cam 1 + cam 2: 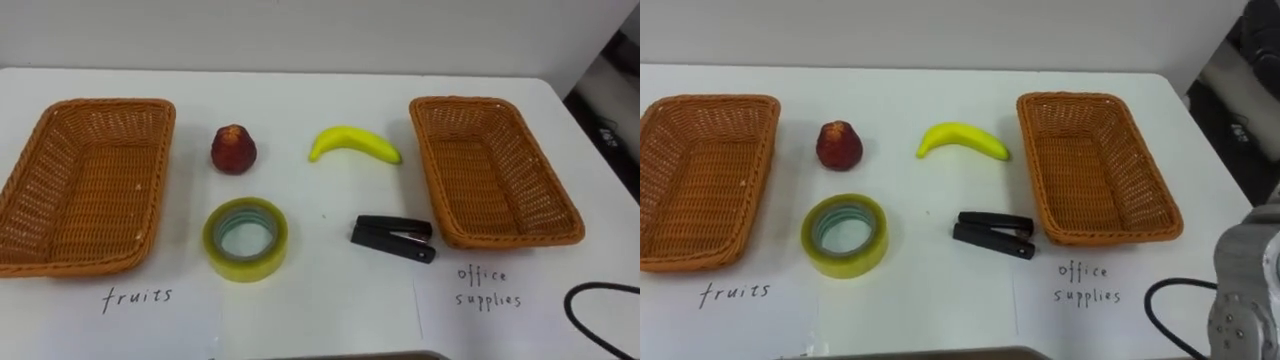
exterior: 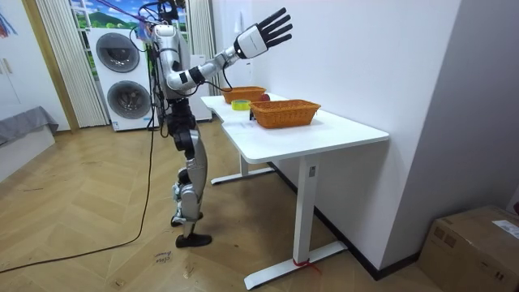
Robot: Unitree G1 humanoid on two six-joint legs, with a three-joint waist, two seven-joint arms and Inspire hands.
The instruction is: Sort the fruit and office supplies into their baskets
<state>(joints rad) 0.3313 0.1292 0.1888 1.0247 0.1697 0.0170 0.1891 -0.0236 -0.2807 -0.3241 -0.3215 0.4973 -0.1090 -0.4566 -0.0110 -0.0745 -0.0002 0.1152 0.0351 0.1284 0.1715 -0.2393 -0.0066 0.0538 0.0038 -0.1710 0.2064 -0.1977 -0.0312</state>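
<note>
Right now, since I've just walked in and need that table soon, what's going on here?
The robot stands at the white table with its right hand raised high above it, open and holding nothing. Sorting has not begun: the fruits basket and the office supplies basket are both empty. Between them lie a red fruit, a banana, a roll of tape and a black stapler.

2 baskets (image 1: 90, 170) (image 1: 490, 170), 2 fruit (image 1: 233, 149) (image 1: 355, 143), 2 ofc supplies (image 1: 245, 265) (image 1: 392, 237)
</note>
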